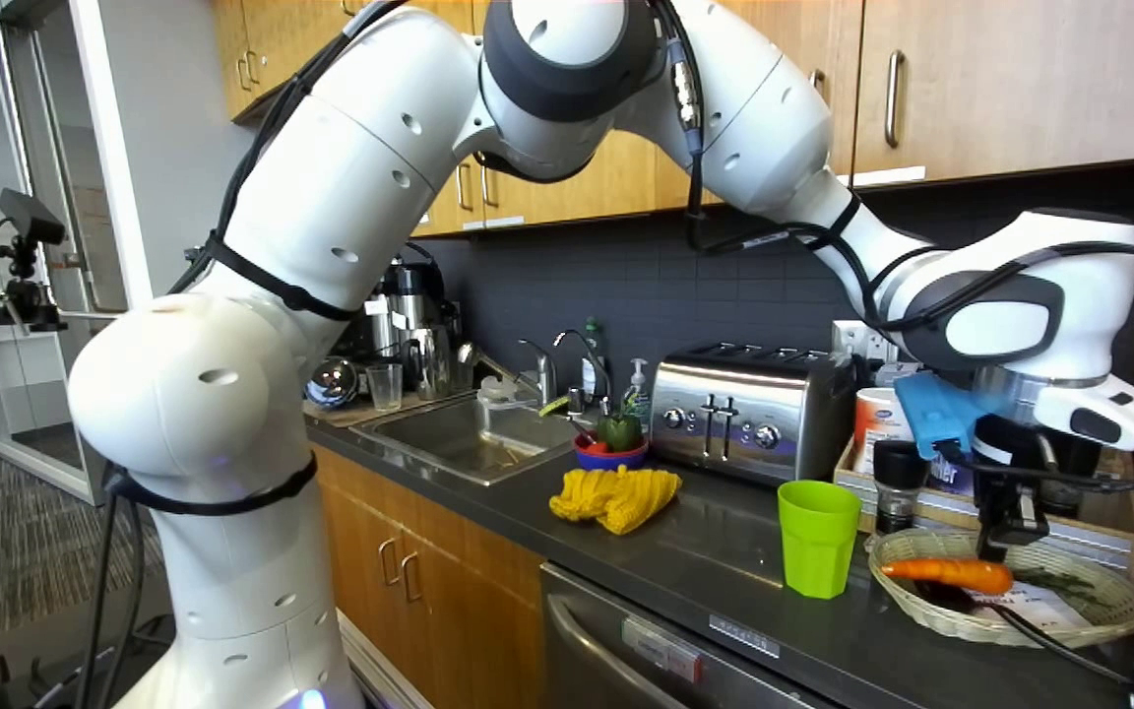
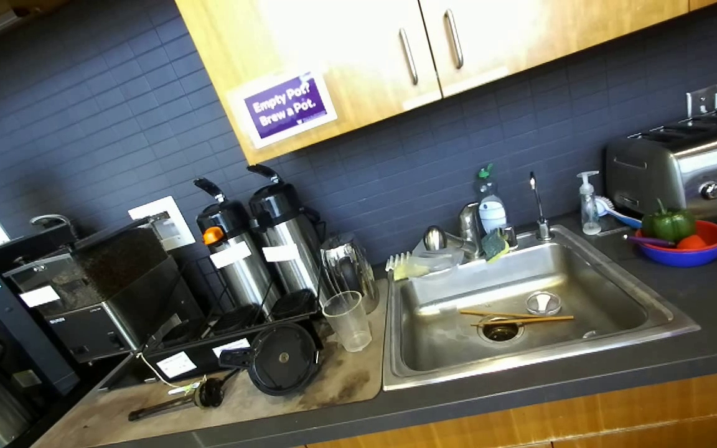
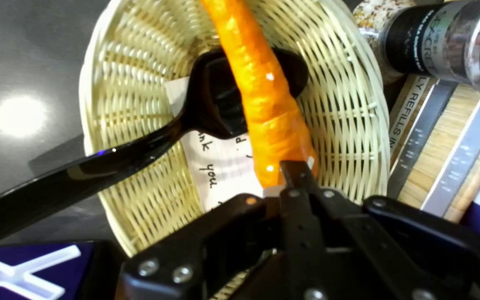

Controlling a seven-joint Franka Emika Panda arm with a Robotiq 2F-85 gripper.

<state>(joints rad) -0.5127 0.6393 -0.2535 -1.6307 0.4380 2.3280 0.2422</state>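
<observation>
While the dark countertop point(image 1: 715, 571) is fairly crowded at its end away from the sink point(image 2: 545, 354), the white Franka arm point(image 1: 400, 128) reaches right across to that spot. A wooden organizer point(image 3: 444, 141) lines the back edge there, and a wicker basket point(image 3: 348, 116) sits just in front, set in from the countertop's front edge. The Robotiq gripper point(image 3: 286, 179) is down over the middle of the basket, jaws closed right up. A black serving spoon point(image 3: 140, 154) lies in the basket with its handle sticking out over the front rim, and a lime-green tumbler point(image 1: 820, 540) stands just beside the rim on the sink side. The carrot point(image 3: 263, 91) crosses over the spoon's bowl: narrow end toward the sink-side rim, fat end overlapped by the fingertips. There's a handwritten note point(image 3: 231, 179) under it all.

What could bite you imo: the closed jaws look slimmer than the carrot, so I doubt they've got any real hold of it. If it's no proper pinch, lifting would just leave the carrot behind. Pressing down instead could roll it off that rounded spoon, maybe over the rim, and snagging the handle might drag the whole basket around.
</observation>
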